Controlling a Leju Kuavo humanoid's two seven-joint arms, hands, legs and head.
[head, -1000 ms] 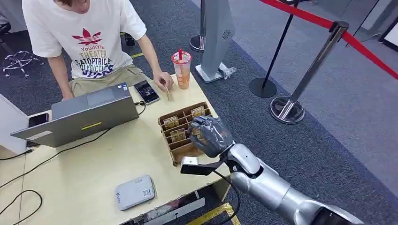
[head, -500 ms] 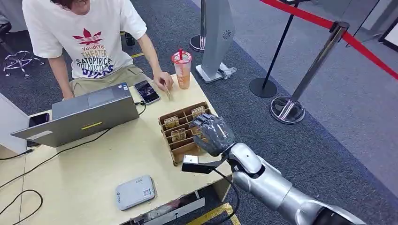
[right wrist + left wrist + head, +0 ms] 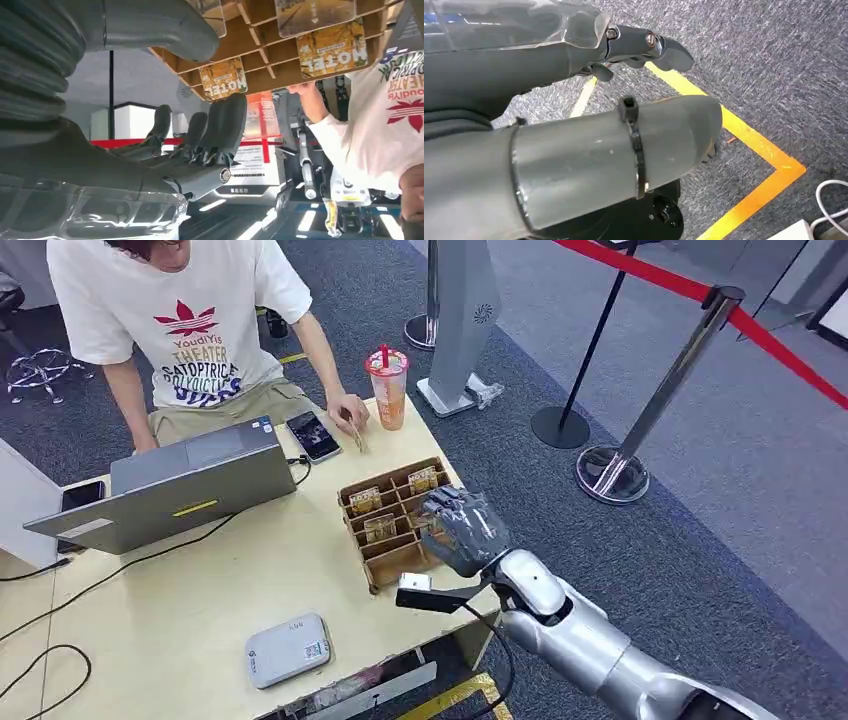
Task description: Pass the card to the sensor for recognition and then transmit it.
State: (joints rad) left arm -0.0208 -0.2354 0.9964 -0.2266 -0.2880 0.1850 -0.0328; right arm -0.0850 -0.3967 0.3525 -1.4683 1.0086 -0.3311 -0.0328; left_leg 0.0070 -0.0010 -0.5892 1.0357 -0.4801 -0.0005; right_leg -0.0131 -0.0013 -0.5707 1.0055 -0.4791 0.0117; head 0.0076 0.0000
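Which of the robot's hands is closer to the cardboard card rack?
The right hand hovers at the cardboard card rack's near edge, over its slots. The left hand hangs down over carpet with yellow floor tape.

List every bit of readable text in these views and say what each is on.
"MOTEL": upside down on the cards in the cardboard organizer, right wrist view.
"YoudiYis THEATER SATOPTRICE": on the person's white T-shirt; the lines below are too blurred to read.
The cup label and the grey reader markings are too small to read.
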